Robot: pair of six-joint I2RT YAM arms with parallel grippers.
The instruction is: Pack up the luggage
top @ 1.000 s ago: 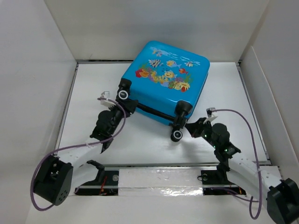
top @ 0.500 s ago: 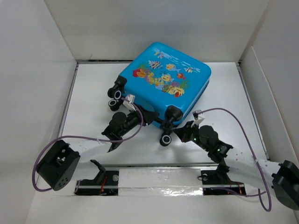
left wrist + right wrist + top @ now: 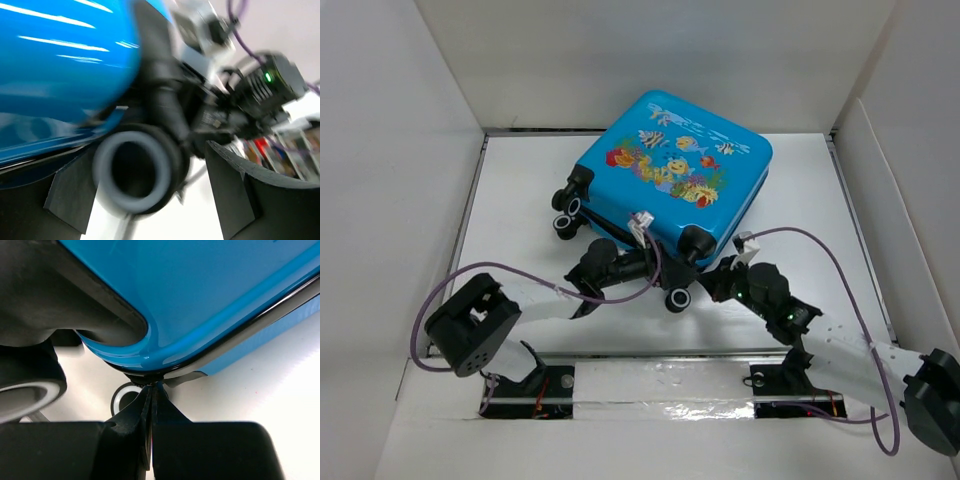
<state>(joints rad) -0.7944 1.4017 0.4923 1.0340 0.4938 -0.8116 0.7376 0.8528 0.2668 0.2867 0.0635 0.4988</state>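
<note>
Luggage (image 3: 670, 170) lies flat, wheel end toward me, length running far-right; my left gripper (image 3: 145, 167) spread wide around a wheel (image 3: 132, 175), right gripper (image 3: 151, 392) pinched together at the seam.

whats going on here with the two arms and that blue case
Two robot arms are at the wheeled end of the luggage, which lies flat and closed on the white table. The left gripper is open, with one black wheel between its fingers. The right gripper is shut, its tips pressed against the dark seam between the two shells, near a corner.
</note>
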